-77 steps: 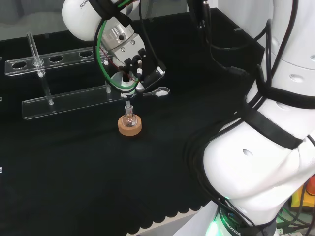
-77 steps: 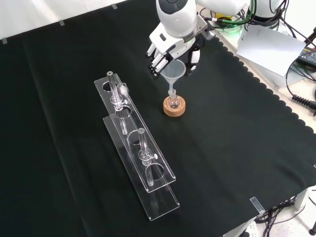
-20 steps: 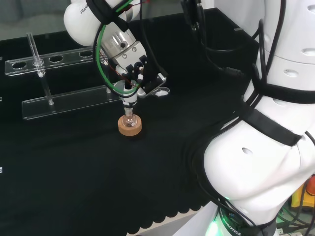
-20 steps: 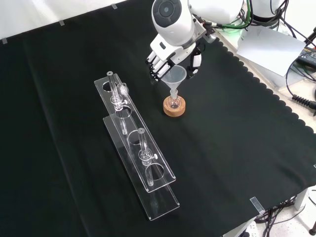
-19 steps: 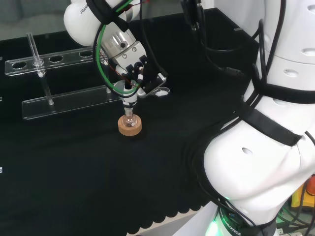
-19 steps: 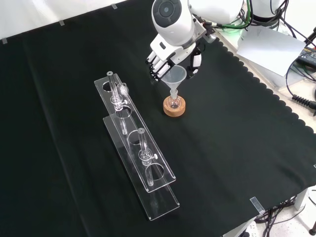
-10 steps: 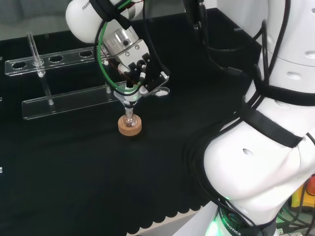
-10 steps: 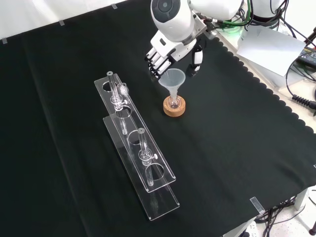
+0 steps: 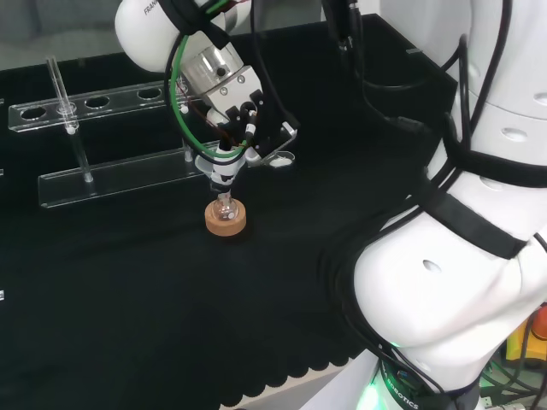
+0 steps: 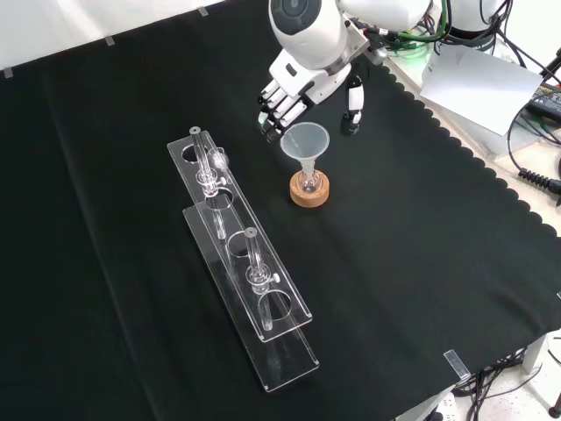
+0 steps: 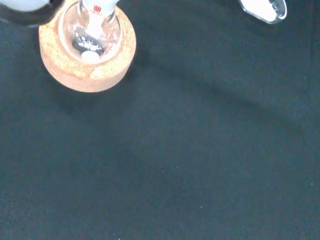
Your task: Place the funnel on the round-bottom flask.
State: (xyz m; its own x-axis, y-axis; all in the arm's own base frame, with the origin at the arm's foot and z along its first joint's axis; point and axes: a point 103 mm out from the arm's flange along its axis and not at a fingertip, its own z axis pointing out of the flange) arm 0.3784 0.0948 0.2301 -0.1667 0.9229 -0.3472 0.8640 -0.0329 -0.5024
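Clear conical plastic funnel (image 10: 304, 141) is seen seated upright with its stem in the neck of the small clear glass round-bottom flask (image 10: 306, 183), which rests in a round cork ring stand (image 10: 310, 191) on the black cloth (image 10: 421, 263). The black and white robot hand (image 10: 289, 92) is held just above and behind the funnel rim, fingers (image 10: 273, 112) spread and fairly straight, nothing gripped; thumb (image 10: 352, 105) is kept apart from the rim on the other side (a gap is visible in the front view). Placement is judged done, or nearly so. Risk from here: the rim could be clipped by a fingertip if the hand is swung sideways, and the funnel tipped or the light flask dragged off its ring. Below the hand and off to one side, a long clear acrylic test-tube rack (image 10: 241, 272) with glass tubes (image 10: 252, 256) is noted, well apart. A small white-and-clear object (image 9: 278, 159) lies beside the hand on the cloth. Nothing is seen obstructing a straight lift.
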